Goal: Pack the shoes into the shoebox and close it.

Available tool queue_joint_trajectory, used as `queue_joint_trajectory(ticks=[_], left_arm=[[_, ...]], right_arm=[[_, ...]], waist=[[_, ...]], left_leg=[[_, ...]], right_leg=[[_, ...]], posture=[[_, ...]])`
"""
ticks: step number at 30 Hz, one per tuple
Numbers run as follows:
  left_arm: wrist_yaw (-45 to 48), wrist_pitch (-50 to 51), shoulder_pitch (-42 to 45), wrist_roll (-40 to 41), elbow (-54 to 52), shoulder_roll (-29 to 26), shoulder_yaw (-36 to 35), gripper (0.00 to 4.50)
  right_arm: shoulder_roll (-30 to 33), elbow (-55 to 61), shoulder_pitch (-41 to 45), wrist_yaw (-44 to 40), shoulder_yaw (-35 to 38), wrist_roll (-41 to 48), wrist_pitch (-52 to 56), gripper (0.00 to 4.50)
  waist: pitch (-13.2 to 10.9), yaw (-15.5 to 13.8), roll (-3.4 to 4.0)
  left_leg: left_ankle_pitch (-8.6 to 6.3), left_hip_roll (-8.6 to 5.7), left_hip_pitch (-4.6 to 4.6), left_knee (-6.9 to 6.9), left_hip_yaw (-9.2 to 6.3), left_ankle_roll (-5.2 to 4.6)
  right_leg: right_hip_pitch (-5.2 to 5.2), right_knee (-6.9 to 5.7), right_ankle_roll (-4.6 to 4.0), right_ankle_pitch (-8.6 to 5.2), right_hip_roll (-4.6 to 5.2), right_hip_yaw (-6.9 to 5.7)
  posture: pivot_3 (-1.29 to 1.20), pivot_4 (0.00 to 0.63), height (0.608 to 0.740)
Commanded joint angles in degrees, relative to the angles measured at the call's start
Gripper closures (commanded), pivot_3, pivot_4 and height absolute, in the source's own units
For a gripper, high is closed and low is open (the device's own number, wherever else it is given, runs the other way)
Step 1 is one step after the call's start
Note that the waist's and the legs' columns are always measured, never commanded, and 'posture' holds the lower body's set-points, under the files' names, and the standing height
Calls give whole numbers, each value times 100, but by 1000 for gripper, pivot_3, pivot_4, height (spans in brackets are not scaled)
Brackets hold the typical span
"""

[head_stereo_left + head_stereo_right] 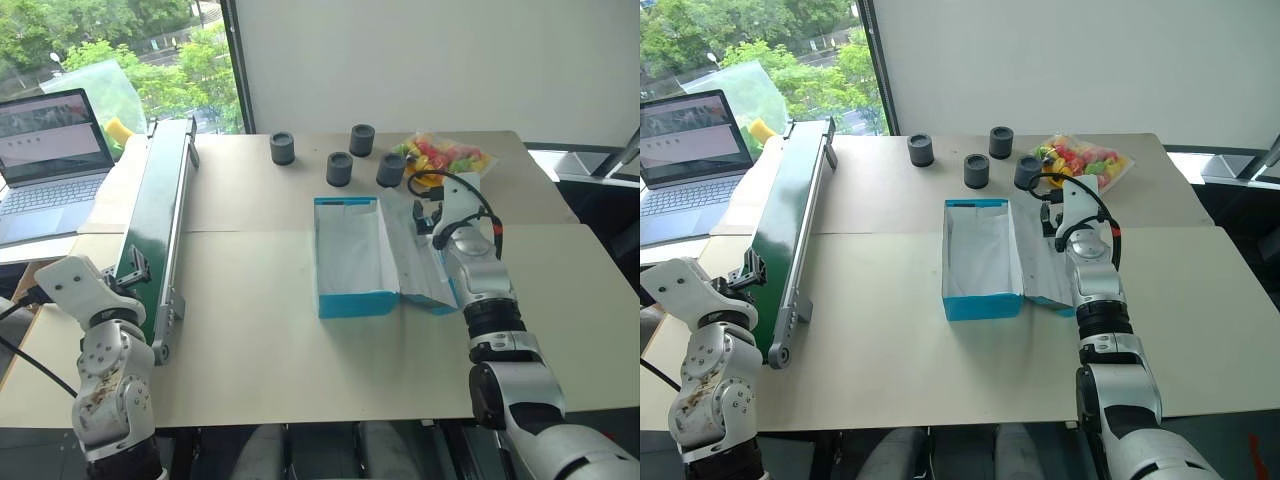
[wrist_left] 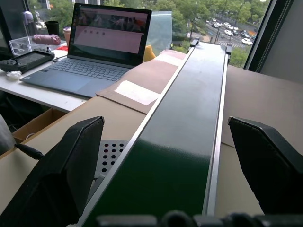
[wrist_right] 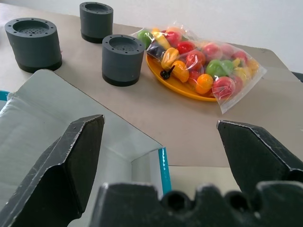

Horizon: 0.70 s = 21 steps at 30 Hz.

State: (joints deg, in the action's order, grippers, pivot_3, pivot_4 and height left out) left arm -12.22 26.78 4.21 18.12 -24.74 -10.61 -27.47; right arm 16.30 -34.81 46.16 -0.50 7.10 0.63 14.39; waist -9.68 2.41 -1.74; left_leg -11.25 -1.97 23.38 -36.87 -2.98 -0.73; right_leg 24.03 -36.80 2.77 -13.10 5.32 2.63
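I have the blue shoebox (image 1: 352, 258) open mid-table, its lid (image 1: 425, 262) flopped out to the right, long axis running away from me, far end toward the grey cups (image 1: 339, 169). I spot no shoes, possibly just beyond my frame. Right gripper (image 3: 158, 142) hovers over the lid, jaws wide and empty; left gripper (image 2: 165, 156) gapes above the green conveyor (image 1: 155, 215). I'd find the sneakers first, then lay them lengthwise.
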Motion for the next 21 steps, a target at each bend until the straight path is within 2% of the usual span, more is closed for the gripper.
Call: queue_joint_trajectory(ticks=[1, 4, 7, 12, 14, 17, 21], left_arm=[[107, -39, 38, -141, -5, -79, 150, 0], [165, -80, 118, -208, 222, -91, 268, 0], [173, -86, 63, -299, 336, -87, 328, 0], [179, -187, -191, -328, 124, 34, 346, 0], [156, -248, -232, -351, 190, 80, 327, 0], [150, -267, -207, -381, 234, 103, 345, 0], [261, -289, -282, -648, 146, -89, 486, 0]], right_arm=[[52, 337, 7, 65, 184, 111, -35, 26], [-65, 565, 228, -33, 365, 430, 91, 26], [-349, 1214, 588, -750, 273, 1037, 352, 26], [-734, 3326, 525, -2556, -593, 2565, 1938, 26], [-759, 4121, 341, -3173, -1240, 3038, 2583, 26], [-681, 4594, 173, -3502, -1693, 3204, 2958, 26], [-447, 4535, -3, -3355, -2571, 2293, 2711, 26]], waist=[[0, -1, 0], [0, -8, 0], [0, 47, 1], [0, 120, 1], [0, 107, 1], [1, 18, -1], [5, -96, -7]], left_leg=[[0, 0, 0, 0, 0, 0], [0, -1, 0, 0, 1, 0], [0, 2, 0, 0, 1, 0], [-9, 36, -3, 10, 0, 14], [-17, 51, -1, 9, -5, 26], [-20, 51, 1, 8, -12, 28], [-19, 37, -2, -2, -12, 29]], right_leg=[[0, 0, 0, 0, 0, 0], [0, 0, 0, 0, 0, 0], [6, -1, -2, 3, -2, 4], [14, -4, -5, 5, -23, 4], [13, 0, -6, 5, -30, -4], [12, 5, -6, 5, -28, -14], [9, 8, -9, 6, -15, -18]], posture=[[0, 150, 740], [0, 150, 740], [0, 150, 740], [0, 150, 740], [0, 150, 740], [0, 150, 740], [0, 150, 740]])
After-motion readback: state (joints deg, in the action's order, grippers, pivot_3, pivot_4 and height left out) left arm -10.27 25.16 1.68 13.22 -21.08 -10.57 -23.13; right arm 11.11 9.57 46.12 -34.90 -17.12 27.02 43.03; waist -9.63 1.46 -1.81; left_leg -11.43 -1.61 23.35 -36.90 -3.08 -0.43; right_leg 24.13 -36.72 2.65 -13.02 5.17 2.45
